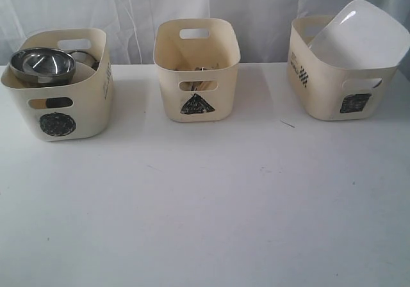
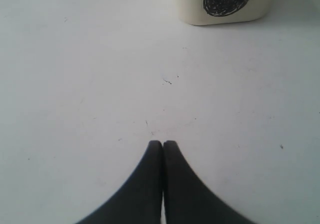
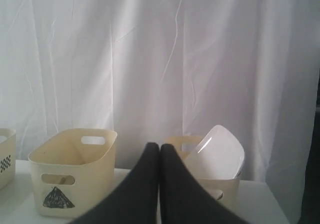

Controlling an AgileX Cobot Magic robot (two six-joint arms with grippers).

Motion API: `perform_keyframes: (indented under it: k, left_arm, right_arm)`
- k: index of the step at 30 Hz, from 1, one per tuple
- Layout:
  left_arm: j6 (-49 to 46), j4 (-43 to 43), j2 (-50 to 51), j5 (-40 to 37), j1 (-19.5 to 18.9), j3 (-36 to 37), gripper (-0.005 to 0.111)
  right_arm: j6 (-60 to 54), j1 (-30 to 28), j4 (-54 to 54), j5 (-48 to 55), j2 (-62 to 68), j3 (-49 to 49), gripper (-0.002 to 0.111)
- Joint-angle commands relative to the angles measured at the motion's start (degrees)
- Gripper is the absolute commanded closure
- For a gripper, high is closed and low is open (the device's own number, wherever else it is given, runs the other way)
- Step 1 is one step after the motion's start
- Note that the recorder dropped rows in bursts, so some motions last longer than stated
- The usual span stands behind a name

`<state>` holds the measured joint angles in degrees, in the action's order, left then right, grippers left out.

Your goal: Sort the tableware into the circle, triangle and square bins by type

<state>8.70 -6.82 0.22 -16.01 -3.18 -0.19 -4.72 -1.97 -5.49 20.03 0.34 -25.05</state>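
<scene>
Hold left pincer point(image 2: 163, 143) and right pincer point(image 3: 159, 145), both pressed together on nothing, back from the triangle bin point(image 1: 173, 75), leaving steel bowl point(image 1: 41, 63) in circle bin point(image 1: 83, 107) to its left and tilted plate point(image 1: 362, 37) in square bin point(image 1: 320, 88) to its right undisturbed.

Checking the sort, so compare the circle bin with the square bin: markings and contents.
The circle bin carries a scribbled black circle; the square bin, a black square. The circle bin holds a steel bowl sitting at its rim; the square bin holds a white plate leaning tilted, poking above its rim. Both are cream bins with handle slots, upright on the white table.
</scene>
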Motion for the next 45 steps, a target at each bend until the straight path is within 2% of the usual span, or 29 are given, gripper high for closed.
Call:
perform_keyframes:
  k: [1,5,9,10,15,18,45]
  left_arm:
    - [-0.1,0.4,-0.2,0.2,-0.1,0.2,0.107]
    - [-0.1,0.4,-0.2,0.1,-0.1,0.2,0.107]
    - [-0.1,0.4,-0.2,0.1,-0.1,0.2,0.107]
    - [-0.1,0.4,-0.2,0.1,-0.1,0.2,0.107]
    - [-0.1,0.2,-0.2,0.1,-0.1,0.2,0.107]
    - [-0.1,0.2,-0.2,0.1,-0.1,0.2,0.107]
    - [-0.1,0.2,-0.2,0.1,-0.1,0.2,0.107]
  right_arm:
    - [-0.6,0.2,0.0,2.6,-0.3,0.4,0.108]
    - [-0.7,0.2,0.7,0.1,-0.3,1.7,0.108]
    - [-0.2,0.2,2.5,-32.6,-0.3,21.5,0.108]
    - [-0.2,0.2,2.0,-36.0,-0.3,24.9,0.108]
    - [-0.1,0.2,1.9,-1.2,-0.3,25.0,0.108]
    - [-1.9,0.2,5.1,-0.3,-0.3,25.0,0.108]
    - [-1.9,0.2,5.1,-0.3,-0.3,25.0,0.108]
